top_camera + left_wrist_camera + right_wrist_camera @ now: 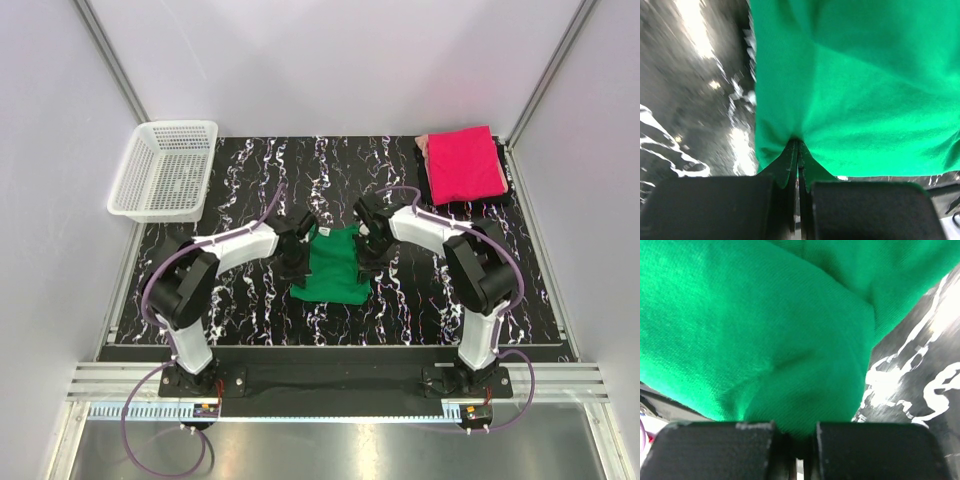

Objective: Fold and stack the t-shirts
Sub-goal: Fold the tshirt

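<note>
Green t-shirt (335,268) pinched: left hand (798,150), right hand (367,262).

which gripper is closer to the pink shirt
Right. The right gripper, shut on the green shirt at its right edge, has the pink shirt beyond it to the right; the left gripper, on the opposite edge, is farther off.

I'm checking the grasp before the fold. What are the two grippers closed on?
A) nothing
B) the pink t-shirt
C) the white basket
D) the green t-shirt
D: each wrist view shows green cloth pinched between shut jaws, so the left gripper and right gripper both hold the green t-shirt. The pink t-shirt lies apart at the far right corner.
</note>
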Motion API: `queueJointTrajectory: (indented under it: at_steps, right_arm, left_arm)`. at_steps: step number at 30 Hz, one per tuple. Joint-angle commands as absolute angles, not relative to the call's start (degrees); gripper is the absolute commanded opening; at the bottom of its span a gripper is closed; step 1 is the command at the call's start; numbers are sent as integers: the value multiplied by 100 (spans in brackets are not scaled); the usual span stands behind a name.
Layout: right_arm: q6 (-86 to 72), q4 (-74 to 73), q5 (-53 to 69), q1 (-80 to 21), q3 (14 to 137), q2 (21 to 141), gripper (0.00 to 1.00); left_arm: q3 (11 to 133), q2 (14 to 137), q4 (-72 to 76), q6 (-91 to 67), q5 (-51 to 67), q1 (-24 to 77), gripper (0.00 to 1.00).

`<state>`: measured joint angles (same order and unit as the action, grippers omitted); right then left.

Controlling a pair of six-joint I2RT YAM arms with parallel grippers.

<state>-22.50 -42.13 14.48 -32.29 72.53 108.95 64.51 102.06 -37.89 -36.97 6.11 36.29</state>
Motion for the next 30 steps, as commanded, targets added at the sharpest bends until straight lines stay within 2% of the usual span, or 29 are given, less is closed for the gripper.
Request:
queueJointTrajectory:
  at_steps: [1, 16, 18, 19, 21, 23, 24, 30]
  right_arm:
    - [-2399, -4517, 1477, -3419, 7128, 10521, 0]
    - [-2444, -4790, 1336, -3683, 6803, 9958, 0]
    - [-2408, -4903, 1083, -3683, 6855, 9705, 5]
    - [-2417, -4939, 951, -3674, 6969, 9547, 8]
    - [-2443, -5001, 564, -3683, 7127, 9039, 21]
    - [-2391, -5053, 292, -3674, 7417, 8764, 41]
    - [-2321, -5123, 238, -3674, 7635, 8606, 37]
    - [-2136, -5195, 246, -3621, 7919, 8657, 38]
  left_arm:
    - [6276, 9835, -3832, -3867, 738, 3823, 0]
    - [5686, 8833, -3867, -4403, 773, 4377, 0]
    - [5783, 8772, -3902, -4377, 677, 4377, 0]
    - [5853, 8754, -3972, -4351, 555, 4386, 2]
    - [6160, 8736, -4051, -4228, 449, 4368, 14]
    - [6510, 8771, -4157, -4114, 326, 4342, 29]
    - [6617, 8815, -4183, -4096, 290, 4316, 35]
    - [7426, 9184, -4420, -4043, 115, 4061, 36]
